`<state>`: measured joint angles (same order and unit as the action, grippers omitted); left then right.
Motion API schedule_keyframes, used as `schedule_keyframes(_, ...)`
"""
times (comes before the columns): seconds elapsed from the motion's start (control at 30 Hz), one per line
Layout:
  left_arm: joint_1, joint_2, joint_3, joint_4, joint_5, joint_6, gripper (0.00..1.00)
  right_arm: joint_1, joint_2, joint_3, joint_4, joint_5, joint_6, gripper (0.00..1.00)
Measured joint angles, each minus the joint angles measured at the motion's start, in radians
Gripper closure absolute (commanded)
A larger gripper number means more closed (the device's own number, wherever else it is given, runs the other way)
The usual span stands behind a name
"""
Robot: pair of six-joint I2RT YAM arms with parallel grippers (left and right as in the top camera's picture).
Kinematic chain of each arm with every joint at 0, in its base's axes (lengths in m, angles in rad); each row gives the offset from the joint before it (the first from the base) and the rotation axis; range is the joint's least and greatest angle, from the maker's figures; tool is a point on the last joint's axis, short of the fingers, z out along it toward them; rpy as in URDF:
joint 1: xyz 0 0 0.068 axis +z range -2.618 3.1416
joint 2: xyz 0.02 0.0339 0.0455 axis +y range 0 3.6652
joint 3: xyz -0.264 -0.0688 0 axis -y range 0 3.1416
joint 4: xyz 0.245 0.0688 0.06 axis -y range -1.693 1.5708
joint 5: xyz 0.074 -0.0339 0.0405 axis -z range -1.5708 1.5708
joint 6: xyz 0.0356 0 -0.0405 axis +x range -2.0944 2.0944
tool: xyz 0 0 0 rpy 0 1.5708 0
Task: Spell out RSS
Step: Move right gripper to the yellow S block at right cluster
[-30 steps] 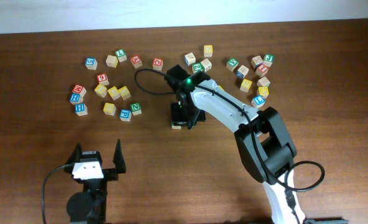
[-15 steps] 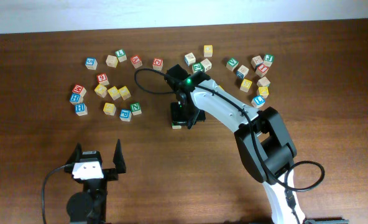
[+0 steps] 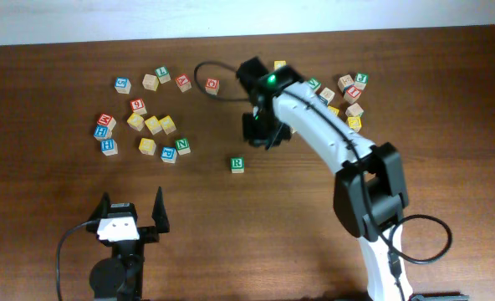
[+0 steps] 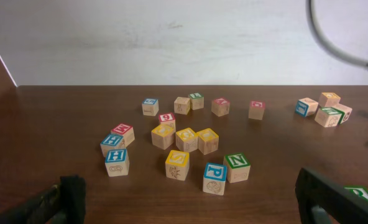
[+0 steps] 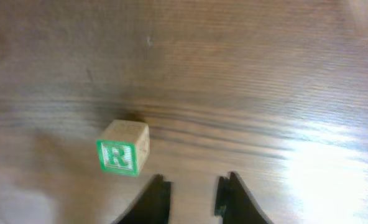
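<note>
Viewing from the wrist alone reveals the right gripper [image 5: 195, 182] parted, empty.

Table [image 3: 55, 251]: dark brown, wood-grain top. Wall [image 4: 171, 37]: plain white, faintly smudged, behind the table's far edge. Light: one bright glare patch [image 5: 324, 177] on the tabletop.

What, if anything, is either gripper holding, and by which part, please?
Nothing: left gripper and right gripper are empty; the R cube sits free.
</note>
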<state>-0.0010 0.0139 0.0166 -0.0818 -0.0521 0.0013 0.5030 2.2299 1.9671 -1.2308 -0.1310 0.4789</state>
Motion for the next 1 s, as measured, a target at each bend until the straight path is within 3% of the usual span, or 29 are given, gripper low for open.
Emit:
schedule_keyframes(0.03, 0.000, 0.000, 0.000, 0.000, 0.000, 0.000, 0.01, -0.030, -0.002, 0.052, -0.038, 0.009, -0.016, 0.52)
schedule_keyframes(0.1, 0.000, 0.000, 0.000, 0.000, 0.000, 0.000, 0.01, -0.064, -0.002, 0.093, -0.096, 0.039, -0.020, 0.42)
schedule_keyframes(0.17, 0.000, 0.000, 0.000, 0.000, 0.000, 0.000, 0.01, -0.127, -0.002, 0.129, -0.119, 0.071, -0.028, 0.22)
schedule_keyframes(0.33, 0.000, 0.000, 0.000, 0.000, 0.000, 0.000, 0.01, -0.280, -0.002, 0.134, -0.119, 0.095, -0.031, 0.22)
schedule_keyframes(0.57, 0.000, 0.000, 0.000, 0.000, 0.000, 0.000, 0.01, -0.426, -0.002, 0.128, -0.031, 0.109, -0.031, 0.32)
schedule_keyframes(1.0, 0.000, 0.000, 0.000, 0.000, 0.000, 0.000, 0.01, -0.426, 0.040, 0.116, 0.072, 0.108, -0.030, 0.36)
